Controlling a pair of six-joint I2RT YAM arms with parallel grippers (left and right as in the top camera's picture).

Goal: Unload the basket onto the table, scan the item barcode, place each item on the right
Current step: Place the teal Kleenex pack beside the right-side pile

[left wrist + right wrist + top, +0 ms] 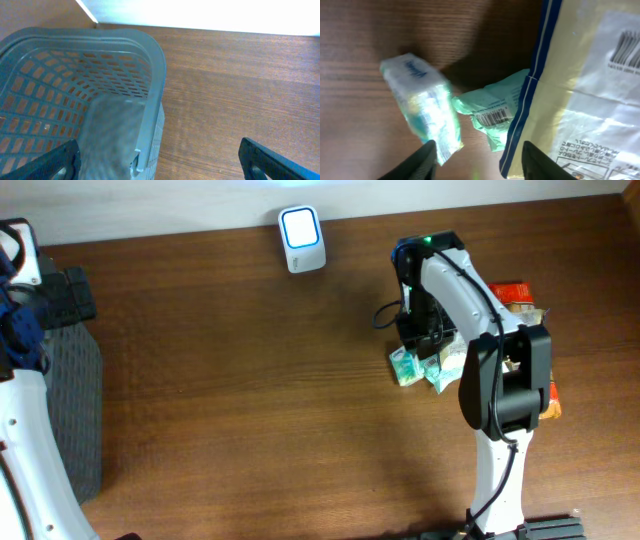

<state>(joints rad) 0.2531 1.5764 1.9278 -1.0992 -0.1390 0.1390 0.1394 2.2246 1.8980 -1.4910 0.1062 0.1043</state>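
Note:
The white scanner (301, 238) with a lit blue face stands at the table's far edge. My right gripper (479, 160) hangs open just above a heap of items with nothing between its fingers. Its left finger (417, 162) is beside a pale green tissue pack (422, 107). Its right finger (545, 162) is over a yellow bag with a blue edge (590, 90), which shows a barcode at top right. A crumpled green packet (492, 112) with a barcode facing up lies between them. Far left, my left gripper (160, 160) is wide open over a basket rim.
A grey mesh basket (150, 65) sits at the table's left edge (70, 400). A red package (512, 293) and an orange one (550, 402) lie beyond the right arm. Bare wooden tabletop (250, 400) stretches between basket and heap.

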